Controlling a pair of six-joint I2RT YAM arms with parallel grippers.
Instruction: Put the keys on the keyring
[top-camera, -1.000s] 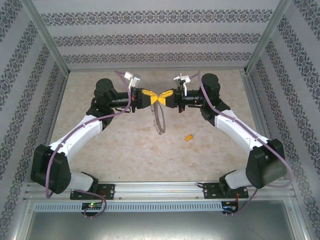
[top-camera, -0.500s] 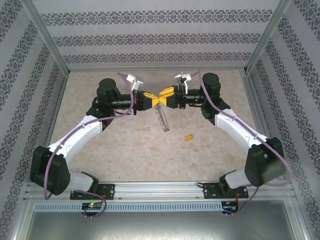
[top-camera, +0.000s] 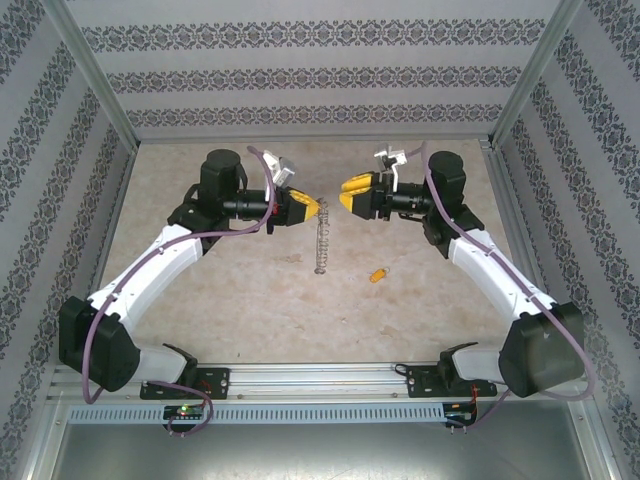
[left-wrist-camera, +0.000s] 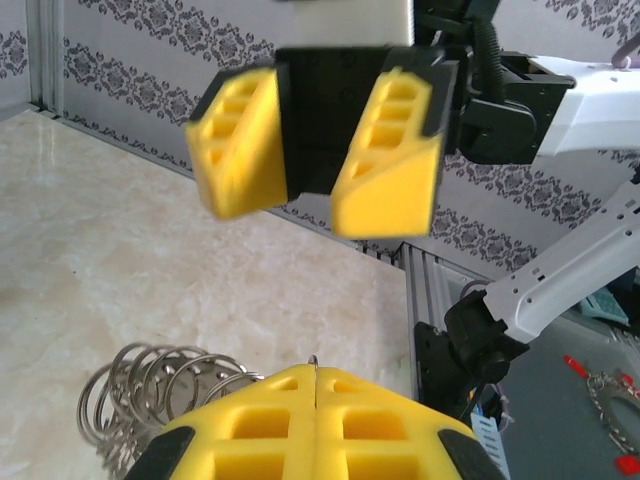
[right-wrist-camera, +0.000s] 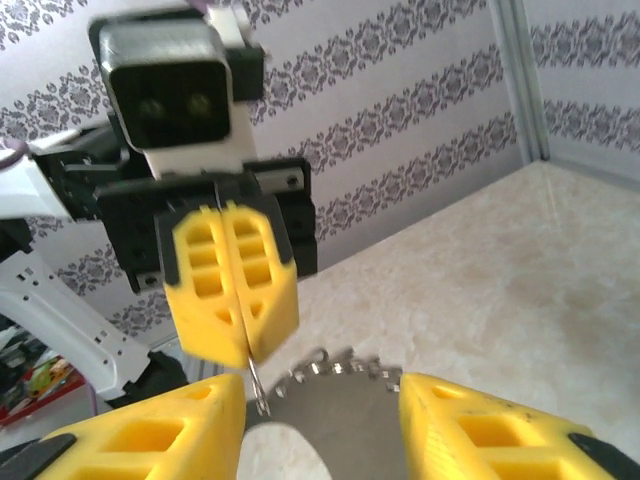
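The keyring (top-camera: 321, 243), a thin silvery ring fringed with small metal pieces, hangs edge-on above the table's middle. My left gripper (top-camera: 312, 208) is shut on its top; in the left wrist view the wire (left-wrist-camera: 314, 359) peeks out between the closed fingers (left-wrist-camera: 270, 415). My right gripper (top-camera: 347, 193) stands open a short way to the right, apart from the ring. In the right wrist view its yellow fingers (right-wrist-camera: 150, 435) flank the ring's fringe (right-wrist-camera: 336, 367) below the left gripper (right-wrist-camera: 245, 352). The yellow-headed key (top-camera: 378, 274) lies on the table, right of the ring.
The beige marble-look tabletop (top-camera: 230, 290) is walled by patterned panels on three sides. An aluminium rail (top-camera: 320, 385) with both arm bases runs along the near edge. The two grippers face each other closely above the table's middle.
My right gripper has opened, let go of the keyring and drawn back to the right. The ring now hangs from the left gripper alone and has swung to hang straight.
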